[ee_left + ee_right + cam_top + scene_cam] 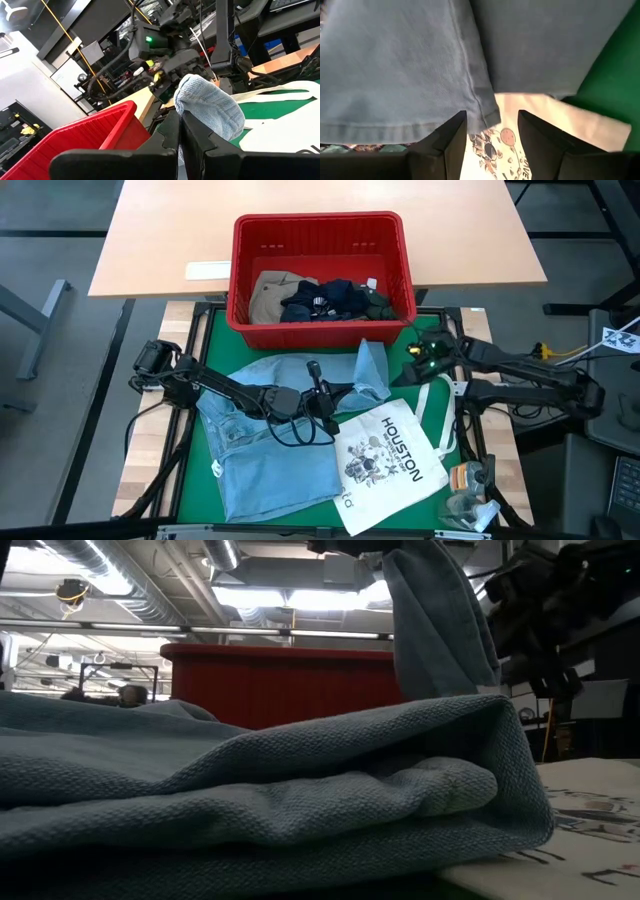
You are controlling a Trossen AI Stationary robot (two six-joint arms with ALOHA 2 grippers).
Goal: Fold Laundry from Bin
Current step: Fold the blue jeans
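A light blue denim garment (270,445) lies spread on the green mat (225,340). Its far right part (372,368) is raised, and my left gripper (325,395) is shut on it. My right gripper (492,135) stands open beside that raised part, coming from the table's right. A hemmed corner of the denim (482,117) hangs just past its fingers. The red bin (320,240) stands at the far edge and holds a khaki-tan (270,295), a navy (325,300) and a dark green (385,305) garment. My left gripper pinches a bunched fold of the denim (200,100) between its two shut fingers (170,130). The fingers lie about level and come from the table's left. The held part stands raised and droops past the fingertips (440,620). The rest of the garment lies on the mat.
A white tote bag printed "HOUSTON" (385,460) lies on the mat at the near right, partly under the denim. Small items (470,495) sit at the near right corner. A wooden table (160,240) extends behind the bin.
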